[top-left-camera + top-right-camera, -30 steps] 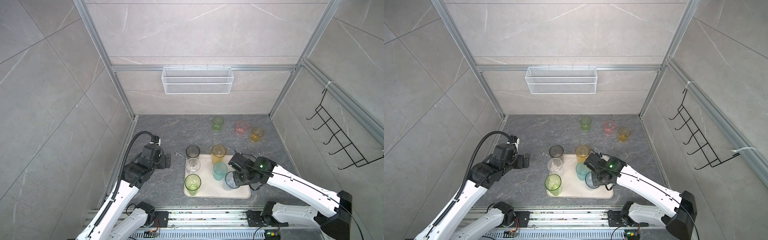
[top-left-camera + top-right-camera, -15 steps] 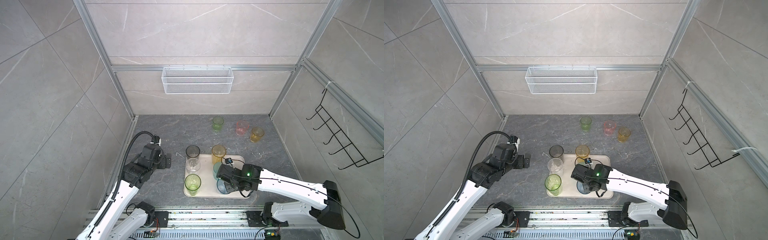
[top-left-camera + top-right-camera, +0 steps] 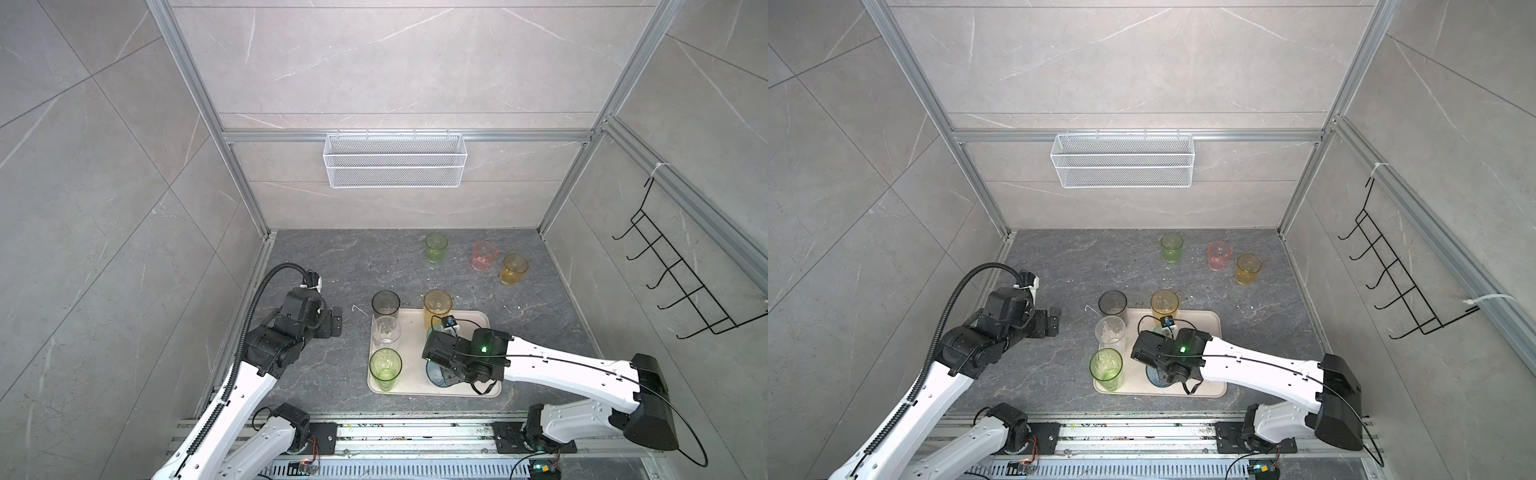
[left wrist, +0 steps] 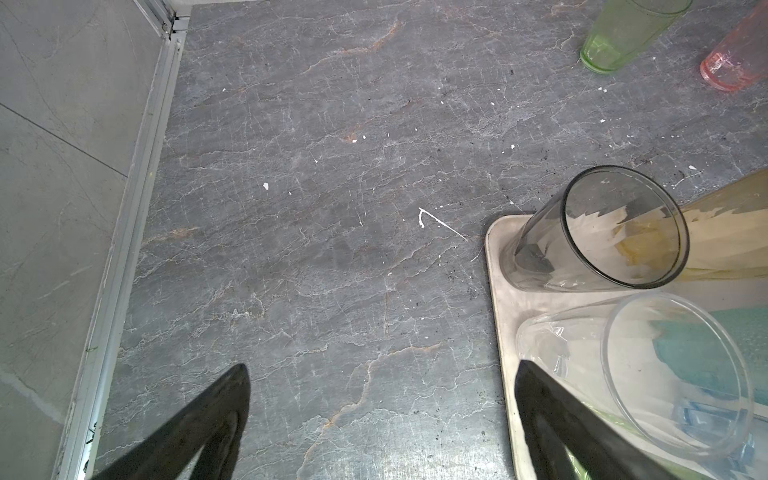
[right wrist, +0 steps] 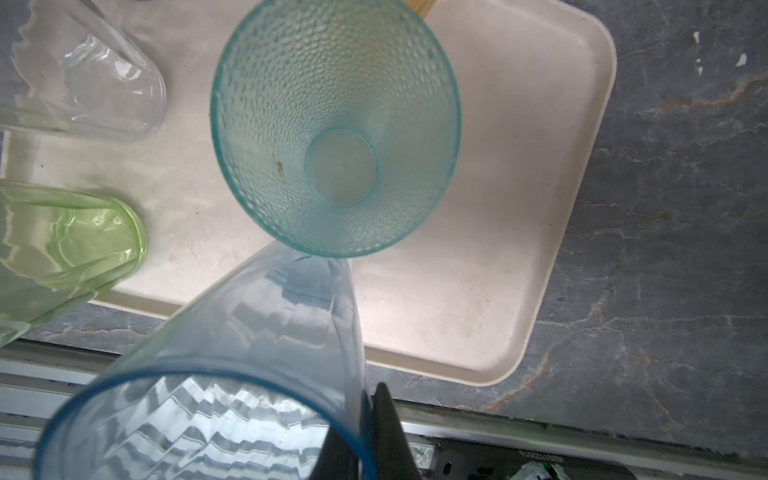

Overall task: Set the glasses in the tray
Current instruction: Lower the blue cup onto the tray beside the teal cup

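My right gripper (image 5: pixel 371 395) is shut on the rim of the blue glass (image 5: pixel 249 353), one finger inside the wall and one outside. The glass's base is over the front middle of the cream tray (image 3: pixel 473 328), right beside the teal glass (image 5: pixel 336 124). The right wrist covers most of the teal glass in both top views. Smoky grey (image 3: pixel 385 305), clear (image 3: pixel 386 332), green (image 3: pixel 385 368) and amber (image 3: pixel 437 307) glasses stand on the tray. My left gripper (image 4: pixel 382 365) hovers open and empty over the floor left of the tray.
Green (image 3: pixel 435 248), pink (image 3: pixel 484 255) and amber (image 3: pixel 513 269) glasses stand on the dark stone floor at the back right. A white wire basket (image 3: pixel 395 166) hangs on the back wall and a black hook rack (image 3: pixel 681 286) on the right wall.
My right arm has carried the blue glass leftward over the tray, from its right part to the front middle beside the teal glass. The left arm has not moved.
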Available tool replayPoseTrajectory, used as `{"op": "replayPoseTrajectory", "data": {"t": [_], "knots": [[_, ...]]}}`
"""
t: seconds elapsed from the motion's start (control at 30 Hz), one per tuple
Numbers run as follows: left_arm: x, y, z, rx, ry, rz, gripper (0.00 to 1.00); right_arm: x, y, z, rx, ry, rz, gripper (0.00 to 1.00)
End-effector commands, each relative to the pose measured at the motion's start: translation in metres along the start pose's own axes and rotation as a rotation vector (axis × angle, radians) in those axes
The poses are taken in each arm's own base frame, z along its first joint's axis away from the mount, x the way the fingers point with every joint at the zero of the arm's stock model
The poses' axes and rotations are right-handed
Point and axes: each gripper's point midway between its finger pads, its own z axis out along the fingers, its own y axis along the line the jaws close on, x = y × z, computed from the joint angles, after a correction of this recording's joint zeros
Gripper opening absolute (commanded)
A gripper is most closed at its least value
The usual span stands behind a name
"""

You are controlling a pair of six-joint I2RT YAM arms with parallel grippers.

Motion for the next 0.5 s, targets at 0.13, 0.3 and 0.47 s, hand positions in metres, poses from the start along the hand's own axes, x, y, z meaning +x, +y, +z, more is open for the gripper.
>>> {"op": "replayPoseTrajectory", "data": {"t": [0.13,0.3,0.47], "knots": [[-0.007,-0.002,-0.006,0.017,-0.027,-0.014,0.99,0.001,0.002,0.002,0.053,0.041,-0.039,0.30],[-0.007,-0.001,-0.005,0.010,-0.024,-0.013,0.99,-0.005,0.002,-0.006,0.046,0.022,-0.036,0.35],[-0.007,0.000,-0.005,0.002,-0.025,-0.013,0.99,-0.013,-0.004,-0.020,0.065,-0.003,-0.043,0.42]]}}
